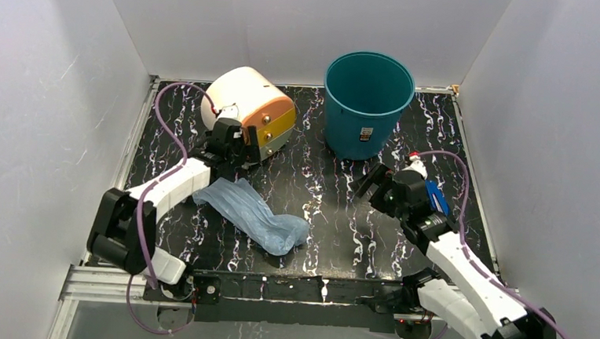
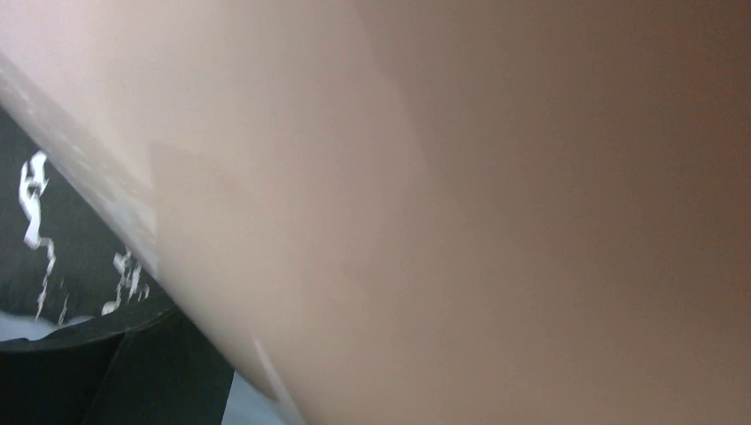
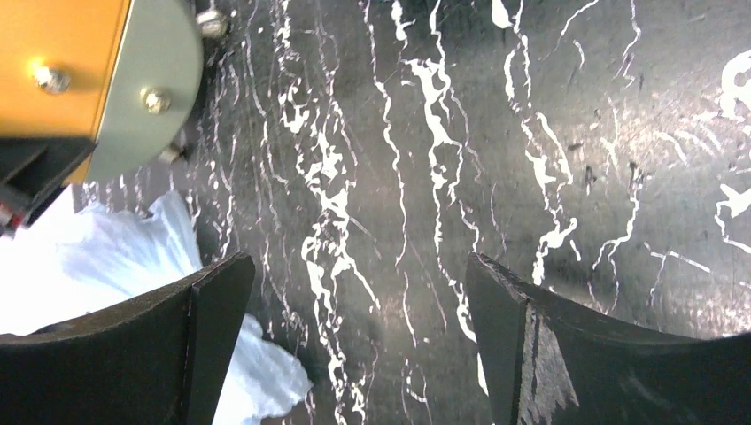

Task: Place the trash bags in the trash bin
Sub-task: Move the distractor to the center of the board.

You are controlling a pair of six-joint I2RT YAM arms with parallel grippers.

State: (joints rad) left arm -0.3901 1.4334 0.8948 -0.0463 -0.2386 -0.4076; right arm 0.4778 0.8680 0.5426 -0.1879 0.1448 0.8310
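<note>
Blue bag (image 1: 255, 214) lies left of right claw (image 1: 376, 184).

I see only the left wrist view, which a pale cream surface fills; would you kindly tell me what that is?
Observer: It is the cream and orange drum-shaped box; the left end effector sits right against it.
Operator: Thank you. Where is the trash bag?
Observer: The pale blue trash bag lies crumpled on the table, beside the left forearm.
Operator: And the bin?
Observer: The teal trash bin stands upright at the far side, right of the box.
</note>
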